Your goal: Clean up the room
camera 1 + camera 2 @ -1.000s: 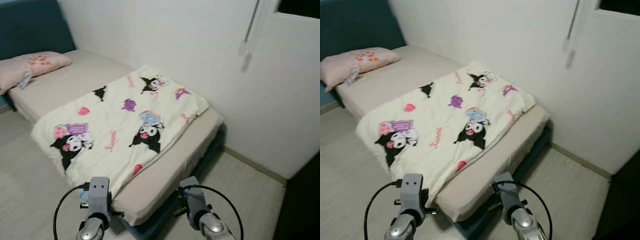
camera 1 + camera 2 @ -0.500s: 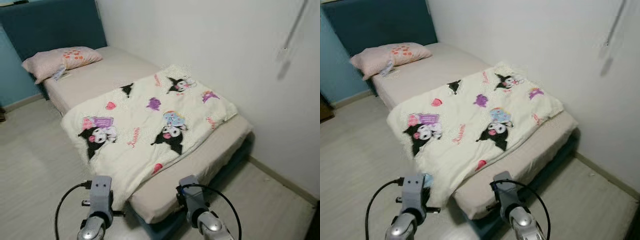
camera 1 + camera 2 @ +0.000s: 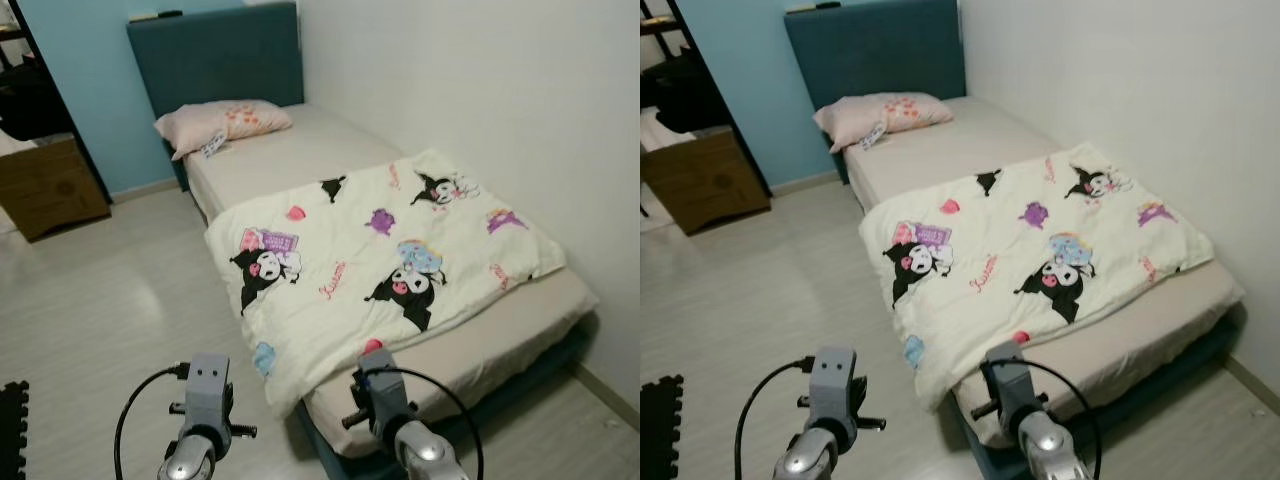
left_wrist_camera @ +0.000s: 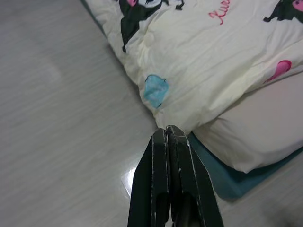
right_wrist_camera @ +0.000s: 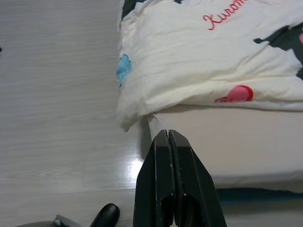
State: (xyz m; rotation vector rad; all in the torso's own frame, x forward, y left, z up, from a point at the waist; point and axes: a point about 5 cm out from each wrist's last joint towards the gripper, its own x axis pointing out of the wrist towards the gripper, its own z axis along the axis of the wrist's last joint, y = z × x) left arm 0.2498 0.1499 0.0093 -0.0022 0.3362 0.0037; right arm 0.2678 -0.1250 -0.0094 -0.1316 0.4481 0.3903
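Against the white wall on the robot's right, a single bed with a beige fitted sheet (image 3: 300, 150) and a dark teal upholstered headboard (image 3: 215, 55) is standing on a pale wood-look floor (image 3: 110, 300). A cream quilt printed with black-and-white cartoon characters, pink hearts and red script (image 3: 385, 265) is lying skewed across the foot half of the bed, its near corner drooping over the mattress edge toward the floor. A pale pink pillow with an orange print (image 3: 222, 122) is resting at the head end, touching the headboard, with a small white patterned item (image 3: 213, 145) lying just beside it on the sheet; what that item is cannot be told. The bare sheet is showing between pillow and quilt.

Beyond the bed, a light blue wall (image 3: 75, 90) is meeting the white one. A brown box-like piece (image 3: 50, 185) is sitting on the floor at the far left, beside a dark shelf unit (image 3: 25, 95). A black foam mat edge (image 3: 12, 430) is showing at the lower left.

The left claw (image 4: 166, 135) is hanging above the floor just short of the quilt's drooping corner, fingers pressed together and holding nothing. The right claw (image 5: 168, 137) is hovering near the mattress edge below the quilt, fingers likewise pressed together and empty.
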